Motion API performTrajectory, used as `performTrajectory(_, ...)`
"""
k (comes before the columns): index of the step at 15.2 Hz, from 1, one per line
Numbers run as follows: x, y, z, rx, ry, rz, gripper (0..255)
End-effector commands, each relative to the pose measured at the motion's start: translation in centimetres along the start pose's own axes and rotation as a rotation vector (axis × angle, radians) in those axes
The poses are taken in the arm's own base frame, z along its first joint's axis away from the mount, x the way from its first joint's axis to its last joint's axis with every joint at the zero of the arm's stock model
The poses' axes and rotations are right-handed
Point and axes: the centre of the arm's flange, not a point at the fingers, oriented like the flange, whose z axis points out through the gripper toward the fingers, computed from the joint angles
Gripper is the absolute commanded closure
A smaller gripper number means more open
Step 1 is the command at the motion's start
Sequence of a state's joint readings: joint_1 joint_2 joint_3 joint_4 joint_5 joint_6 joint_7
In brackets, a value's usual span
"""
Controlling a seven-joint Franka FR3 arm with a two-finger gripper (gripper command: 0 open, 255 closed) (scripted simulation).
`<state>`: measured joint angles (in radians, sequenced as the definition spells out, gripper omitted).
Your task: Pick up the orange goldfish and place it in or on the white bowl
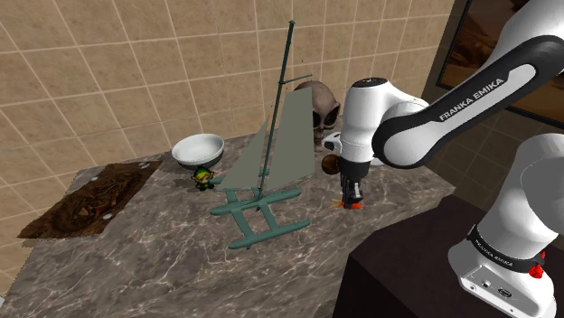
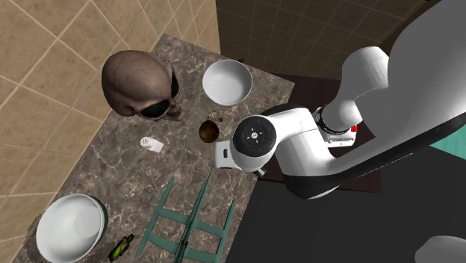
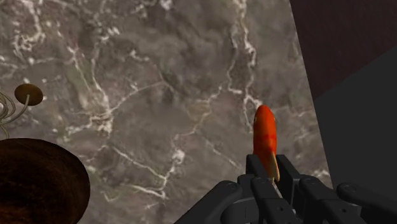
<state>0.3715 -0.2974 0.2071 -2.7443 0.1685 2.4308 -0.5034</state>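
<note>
Currently gripper (image 3: 270, 165) fingers narrow on goldfish (image 3: 264, 133) tail end; rec. lift vert., pass away from boat model (image 1: 276, 158) to bowl (image 1: 197, 154) by skull.

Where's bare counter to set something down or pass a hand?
Widest bare marble: the shoulder view's lower left, bordered by the sailboat model and the brown mat. Another patch lies between the skull and the sailboat's hulls, beside a small white object. Crowded: around the gripper clasping the goldfish, with the brown ball and a white bowl close by.
</note>
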Motion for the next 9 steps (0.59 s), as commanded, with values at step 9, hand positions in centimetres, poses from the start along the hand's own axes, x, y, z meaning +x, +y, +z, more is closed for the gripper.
performTrajectory(9, 0.0, -0.1, -1.6, 0.0, 0.0, 0.0, 255)
